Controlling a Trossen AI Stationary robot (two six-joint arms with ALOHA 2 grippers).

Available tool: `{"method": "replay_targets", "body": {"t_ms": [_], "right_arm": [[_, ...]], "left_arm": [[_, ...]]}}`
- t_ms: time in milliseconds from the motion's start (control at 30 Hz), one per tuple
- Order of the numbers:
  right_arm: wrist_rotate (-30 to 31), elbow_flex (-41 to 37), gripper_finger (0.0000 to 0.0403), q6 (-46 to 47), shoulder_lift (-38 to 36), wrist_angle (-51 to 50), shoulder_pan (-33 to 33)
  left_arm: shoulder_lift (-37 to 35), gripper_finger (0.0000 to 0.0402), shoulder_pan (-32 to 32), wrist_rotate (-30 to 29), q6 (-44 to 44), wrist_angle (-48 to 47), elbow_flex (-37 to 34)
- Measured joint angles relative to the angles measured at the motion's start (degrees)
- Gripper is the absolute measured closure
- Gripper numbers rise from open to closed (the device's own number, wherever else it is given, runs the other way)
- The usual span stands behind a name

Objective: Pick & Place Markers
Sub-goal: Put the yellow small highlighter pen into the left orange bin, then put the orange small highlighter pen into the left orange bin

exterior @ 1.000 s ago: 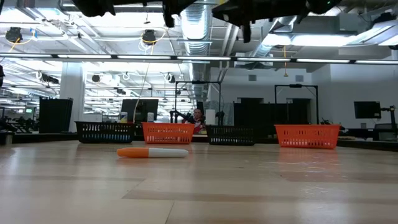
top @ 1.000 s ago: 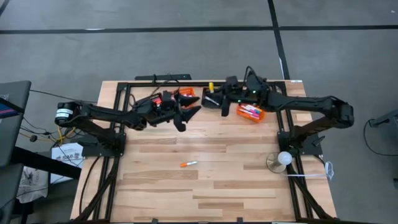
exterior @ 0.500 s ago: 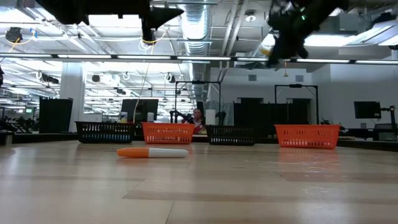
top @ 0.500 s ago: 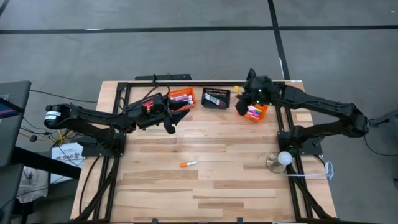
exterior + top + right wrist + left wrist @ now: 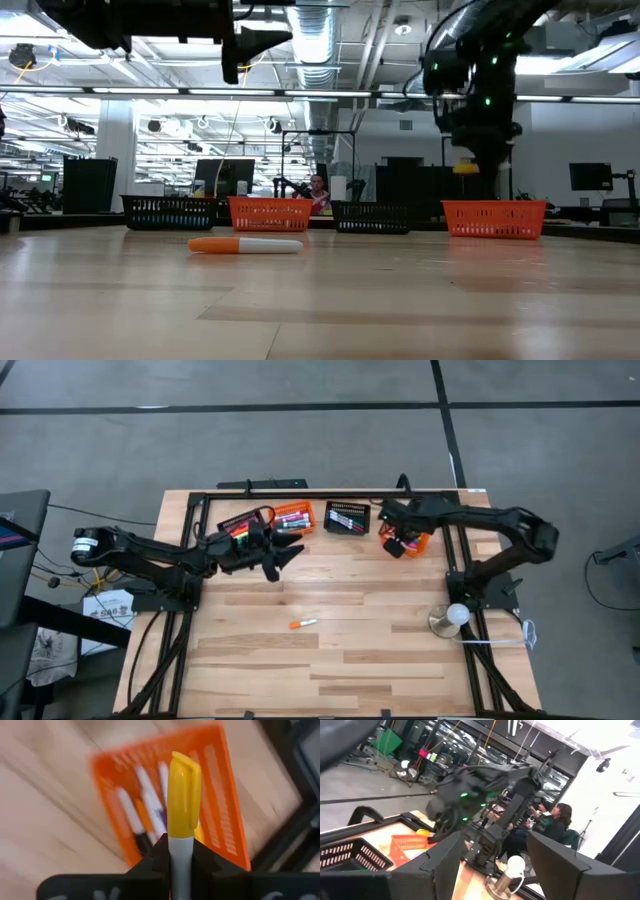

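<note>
The nearest thing is one marker (image 5: pixel 303 623) lying flat on the wooden table (image 5: pixel 330 670). It has an orange cap and a white barrel. It is near the middle of the table, and nothing touches it. In the low view the same marker (image 5: pixel 245 245) lies on its side in front of the baskets.

At about 3 o'clock from that marker stands a small lamp (image 5: pixel 452 617) with a round white top.

Farther back, at about 11 o'clock from the marker, is the left gripper (image 5: pixel 283 554). It hangs in the air above the table. Its two fingers (image 5: pixel 445 865) are spread wide apart and hold nothing.

At about 2 o'clock from the marker is the right gripper (image 5: pixel 398 540). Its fingers are pressed together on a yellow marker (image 5: pixel 183 805). The yellow cap sticks out past the fingers. The gripper is right over an orange basket (image 5: pixel 225 815), and that basket has more markers lying inside it.

At the far edge of the table the baskets sit in a row. There is a black one (image 5: pixel 240 521), then an orange one (image 5: pixel 293 515), then another black one (image 5: pixel 347 517) with markers in it.

Past the table, a person (image 5: pixel 555 820) sits in the room.
</note>
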Motion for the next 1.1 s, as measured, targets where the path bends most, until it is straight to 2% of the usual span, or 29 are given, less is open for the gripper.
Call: {"method": "replay_targets", "body": {"t_ms": [133, 333, 533, 833, 967, 1100], "right_arm": [[0.87, 0.0, 0.0371, 0.23, 4.69, -1.97, -1.74], [0.62, 0.0, 0.038, 0.21, 9.6, -1.31, -2.91], [0.51, 0.0, 0.0332, -1.59, 11.94, -1.28, -3.32], [0.54, 0.02, 0.0277, -1.87, 11.24, 0.01, -3.79], [1.06, 0.02, 0.027, -2.2, 8.96, 0.33, -3.87], [1.28, 0.02, 0.0275, -1.04, 3.64, 0.23, -3.85]], "left_arm": [[0.0, 0.0178, -0.85, 0.0, 0.01, 0.0, 0.0], [-0.02, 0.018, -1.09, 0.02, 0.02, 0.0, 0.0], [0.0, 0.018, -1.09, 0.04, 0.02, 0.0, 0.0], [0.0, 0.018, -1.09, 0.04, 0.07, -0.01, 0.0], [0.0, 0.018, -1.09, 0.04, 0.71, -0.02, 0.0], [0.0, 0.018, -1.09, 0.96, 2.42, -0.02, 0.0]]}}
